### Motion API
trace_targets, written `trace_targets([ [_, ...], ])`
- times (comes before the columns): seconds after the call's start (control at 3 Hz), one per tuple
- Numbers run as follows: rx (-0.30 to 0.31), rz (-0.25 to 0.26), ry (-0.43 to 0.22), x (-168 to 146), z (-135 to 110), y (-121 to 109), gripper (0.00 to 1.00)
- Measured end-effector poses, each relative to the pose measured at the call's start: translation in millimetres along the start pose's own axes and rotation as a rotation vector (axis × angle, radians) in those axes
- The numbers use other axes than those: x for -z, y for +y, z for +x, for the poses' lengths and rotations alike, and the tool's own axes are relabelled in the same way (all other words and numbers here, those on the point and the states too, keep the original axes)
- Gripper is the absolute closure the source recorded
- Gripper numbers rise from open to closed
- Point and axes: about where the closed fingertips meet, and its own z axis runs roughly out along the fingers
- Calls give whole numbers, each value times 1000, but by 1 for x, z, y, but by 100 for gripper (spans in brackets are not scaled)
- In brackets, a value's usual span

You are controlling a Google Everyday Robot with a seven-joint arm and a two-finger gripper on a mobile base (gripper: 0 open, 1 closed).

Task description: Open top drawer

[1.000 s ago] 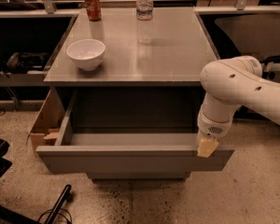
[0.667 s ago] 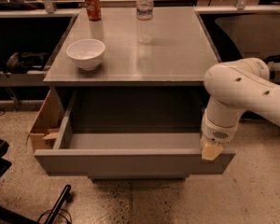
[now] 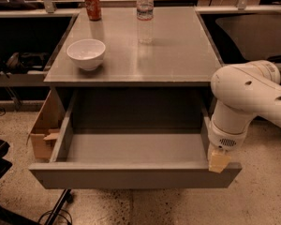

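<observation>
The top drawer (image 3: 131, 175) is a wide matte grey drawer under the cabinet top (image 3: 178, 50). It stands pulled far out toward me, and its plain grey box interior (image 3: 131, 146) is bare. My gripper (image 3: 219, 161) hangs from the white arm (image 3: 246, 95) at the right end of the drawer front, against its top edge by the right corner. Only a tan tip of it shows below the wrist. No other drawer fronts are in view.
On the cabinet top stand a white bowl (image 3: 86, 53), a red can (image 3: 92, 4) and a clear water bottle (image 3: 144, 8). A cardboard box (image 3: 41, 132) sits left of the drawer. Dark gear and cables (image 3: 51, 212) lie on the speckled floor at lower left.
The drawer has come a little further out toward me. My arm and gripper have moved with its right corner, down and slightly right.
</observation>
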Motion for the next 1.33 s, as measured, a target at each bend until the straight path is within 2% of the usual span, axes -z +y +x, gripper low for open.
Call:
trace_targets([
  [0.33,-29,-16,26,5,26,32,100],
  [0.67,-41,-77,55,10,56,86,100],
  [1.0,-119,-115,129,26,131,176,100],
  [1.33,-138,-97,139,39,165,214,100],
])
